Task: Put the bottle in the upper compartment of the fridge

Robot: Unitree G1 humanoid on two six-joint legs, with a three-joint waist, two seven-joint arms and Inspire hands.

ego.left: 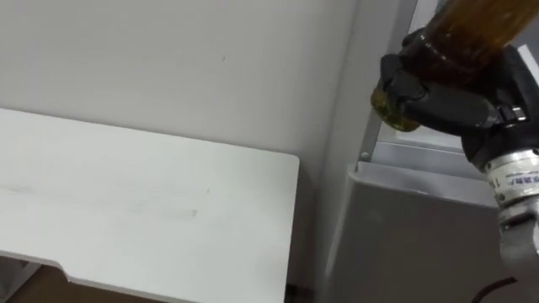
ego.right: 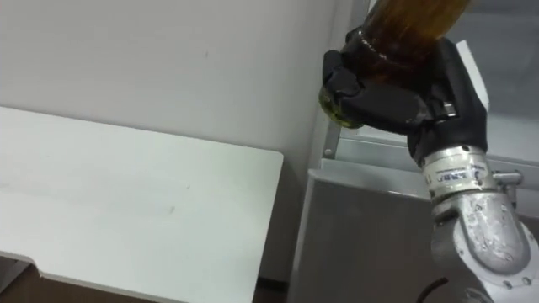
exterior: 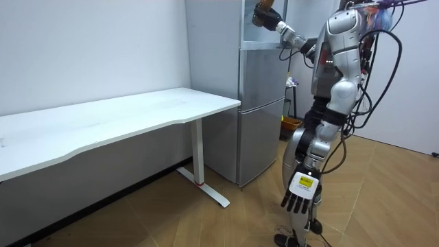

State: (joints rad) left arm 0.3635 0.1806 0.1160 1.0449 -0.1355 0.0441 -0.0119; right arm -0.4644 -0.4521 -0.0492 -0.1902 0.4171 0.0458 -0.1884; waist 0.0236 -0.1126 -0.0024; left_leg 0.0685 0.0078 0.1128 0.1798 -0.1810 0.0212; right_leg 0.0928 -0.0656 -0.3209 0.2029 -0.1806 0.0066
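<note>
An amber bottle [ego.left: 468,34] with a greenish base is tilted in my right hand [ego.left: 450,103], whose dark fingers are curled round its lower part. The hand is raised in front of the silver fridge [exterior: 260,110], at the level of its upper compartment and just above the lower door's top edge [ego.left: 421,178]. The bottle's top runs out of the eye views. In the room view the bottle [exterior: 264,14] sits at the upper fridge's opening. My left hand [exterior: 300,195] hangs low by my leg with straight fingers.
A long white table [ego.left: 126,202] stands along the wall left of the fridge, with a narrow gap between them. I stand on the wooden floor facing the fridge. A small orange bin [exterior: 291,125] sits on the floor past the fridge.
</note>
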